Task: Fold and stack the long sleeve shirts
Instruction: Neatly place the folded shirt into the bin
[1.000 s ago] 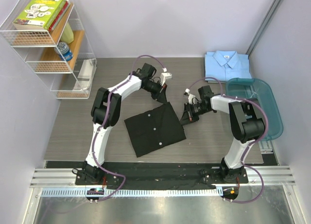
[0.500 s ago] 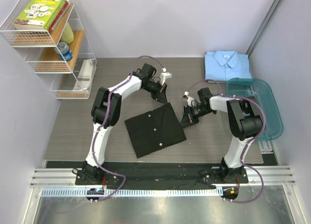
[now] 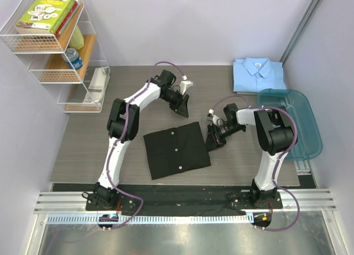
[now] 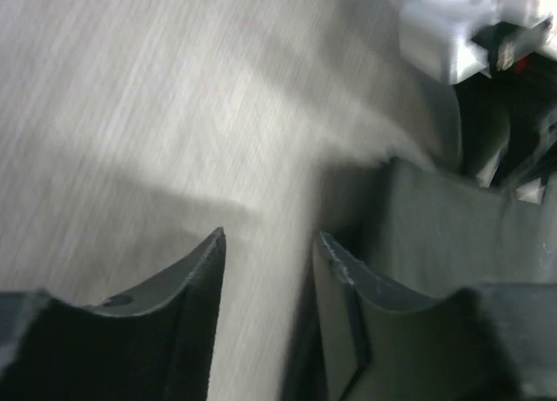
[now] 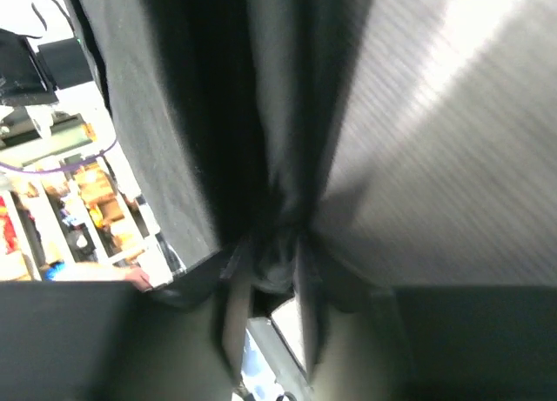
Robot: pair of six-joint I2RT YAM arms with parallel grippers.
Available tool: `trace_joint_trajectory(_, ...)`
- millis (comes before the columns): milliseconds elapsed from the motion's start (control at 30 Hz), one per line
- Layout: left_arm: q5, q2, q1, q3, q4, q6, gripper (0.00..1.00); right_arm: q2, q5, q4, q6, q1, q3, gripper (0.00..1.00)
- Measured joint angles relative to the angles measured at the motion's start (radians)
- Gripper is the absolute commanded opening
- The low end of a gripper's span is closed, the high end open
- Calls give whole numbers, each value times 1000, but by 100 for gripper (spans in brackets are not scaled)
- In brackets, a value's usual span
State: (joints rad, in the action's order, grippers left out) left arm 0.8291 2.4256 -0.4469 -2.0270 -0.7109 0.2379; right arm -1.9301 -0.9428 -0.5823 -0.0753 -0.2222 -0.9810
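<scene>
The table (image 3: pixel 83 139) is grey with thin wood lines, and plain pale walls stand close around it. In the far left corner a white wire shelf (image 3: pixel 33 75) holds a green book (image 3: pixel 47 11) on top and a blue tin (image 3: pixel 73 58) lower down. Far off on the right, the light blue shirt (image 3: pixel 257 73) lies folded flat with its collar up. The see-through teal tub (image 3: pixel 310 128) sits just beside it, on the nearer side. The black shirt (image 3: pixel 177 150) lies in the middle of the table, folded into a slightly crooked square, soft and dull, with small pale buttons (image 3: pixel 175 150) in a row. The left gripper (image 3: pixel 183 104) hangs above bare table just past the shirt's far edge. Its two dark curved fingers (image 4: pixel 187 279) are spread, with grey table showing between them and nothing held. That close view is blurry. The right gripper (image 3: pixel 213 138) is at the shirt's right edge and is letting go of a bunch of the black cloth (image 5: pixel 174 114) between its opening fingers. Up close, the cloth hangs in dark folds that lie behind and between the fingers. Purple cables (image 3: pixel 166 65) loop along both white arms. The right arm covers part of the tub's rim.
</scene>
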Motion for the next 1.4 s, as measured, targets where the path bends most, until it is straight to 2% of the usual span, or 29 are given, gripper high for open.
trace_joint_trajectory(67,19,-20,18,12,-73,43,54,20,9,-39,-19,6,-7,50)
trace_joint_trajectory(133,21,-82,48,69,-143,94,57,56,48,-98,-60,16,-21,55)
trace_joint_trajectory(233,18,-241,116,216,-225,163,62,121,116,-198,-138,44,-72,73)
trace_joint_trajectory(267,14,-306,146,268,-255,187,67,144,140,-225,-165,53,-94,82)
trace_joint_trajectory(367,0,-469,244,380,-339,259,71,197,192,-253,-216,67,-166,83)
trace_joint_trajectory(467,-26,-556,317,470,-366,304,71,201,237,-244,-245,50,-280,82)
trace_joint_trajectory(600,-79,-564,320,570,-368,322,69,129,287,-201,-291,-24,-455,81)
trace_joint_trajectory(800,-124,-513,305,594,-347,322,63,-47,325,-158,-412,-108,-603,77)
trace_joint_trajectory(900,-134,-494,305,594,-337,322,63,-105,326,-164,-474,-119,-611,68)
trace_joint_trajectory(933,-135,-488,305,594,-336,322,60,-120,324,-169,-491,-121,-611,59)
trace_joint_trajectory(1033,-141,-463,305,595,-331,321,54,-154,316,-184,-530,-124,-617,49)
trace_joint_trajectory(1067,-142,-457,305,595,-327,321,52,-164,311,-192,-541,-124,-618,38)
trace_joint_trajectory(1100,-145,-449,305,597,-325,321,49,-169,308,-195,-549,-124,-618,33)
trace_joint_trajectory(1133,-146,-444,305,597,-323,320,41,-174,305,-201,-558,-124,-618,26)
trace_joint_trajectory(1167,-147,-437,305,597,-320,319,36,-177,301,-206,-564,-124,-618,12)
trace_joint_trajectory(1200,-146,-430,305,597,-318,316,31,-180,299,-209,-570,-124,-618,3)
trace_joint_trajectory(1233,-146,-422,305,596,-315,314,23,-183,296,-211,-576,-124,-618,1)
trace_joint_trajectory(1267,-145,-410,305,594,-314,312,19,-185,294,-212,-576,-124,-618,1)
trace_joint_trajectory(1300,-145,-395,305,589,-314,309,9,-190,293,-212,-575,-124,-618,1)
trace_joint_trajectory(1367,-143,-353,305,568,-314,304,1,-206,294,-209,-570,-124,-620,1)
trace_joint_trajectory(1400,-143,-337,305,560,-314,298,0,-213,294,-209,-567,-124,-620,1)
